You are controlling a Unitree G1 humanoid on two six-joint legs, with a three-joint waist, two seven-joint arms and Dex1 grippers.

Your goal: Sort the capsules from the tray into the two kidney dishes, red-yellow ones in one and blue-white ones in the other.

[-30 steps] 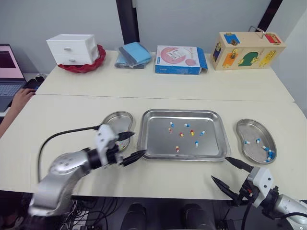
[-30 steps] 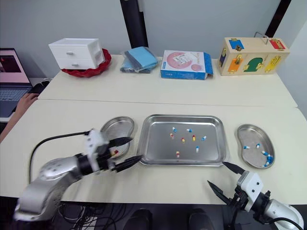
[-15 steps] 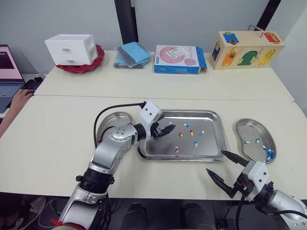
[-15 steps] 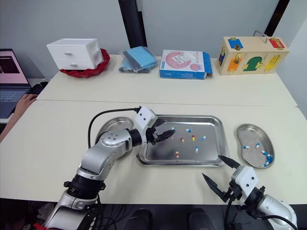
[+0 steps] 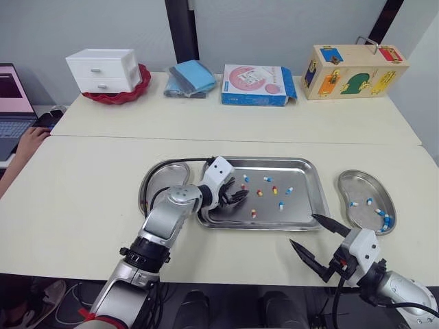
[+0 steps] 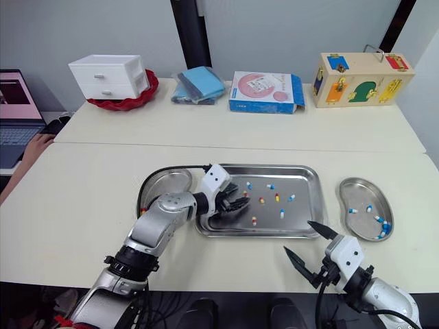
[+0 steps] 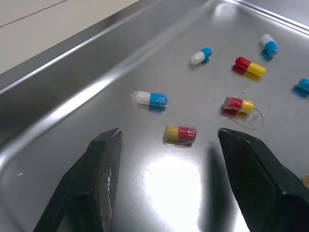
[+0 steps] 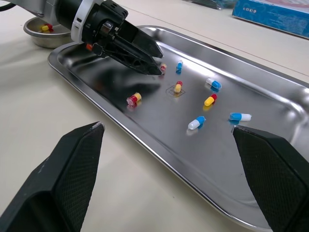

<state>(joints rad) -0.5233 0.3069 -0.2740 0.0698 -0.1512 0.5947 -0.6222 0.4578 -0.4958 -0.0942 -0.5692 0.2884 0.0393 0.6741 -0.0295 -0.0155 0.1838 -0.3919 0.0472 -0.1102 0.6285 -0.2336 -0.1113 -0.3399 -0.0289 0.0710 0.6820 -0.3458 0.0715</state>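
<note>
The left pincer (image 5: pixel 236 197) is seen released, its two black fingers (image 7: pixel 104 159) spread wide and held low over the floor of the tray (image 5: pixel 305 209), in the tray's left half. In the left wrist view a red-yellow capsule (image 7: pixel 180 133) is framed between the spread fingers, untouched by either; whether the fingertips touch the metal cannot be told. A blue-white capsule (image 7: pixel 151 98) is found just beyond it, and more capsules of both colours are scattered across the middle of the tray, apart from one another. The tray is set on the pale counter (image 5: pixel 82 185) between the two dishes. The left kidney dish (image 5: pixel 156 179) is placed just beside the tray's left edge and is partly covered by the left arm; red-yellow capsules (image 8: pixel 46 28) are seen inside it in the right wrist view. The right kidney dish (image 5: pixel 355 186) is placed to the right of the tray, a little apart, and several blue-white capsules (image 5: pixel 383 221) are gathered in it. The right pincer (image 5: pixel 302 229) is likewise released, nothing being held, and is poised above the counter's near edge, by the tray's front right corner. A person's hand (image 5: pixel 31 140) is rested at the counter's left edge, beside a laptop (image 5: pixel 10 103)
</note>
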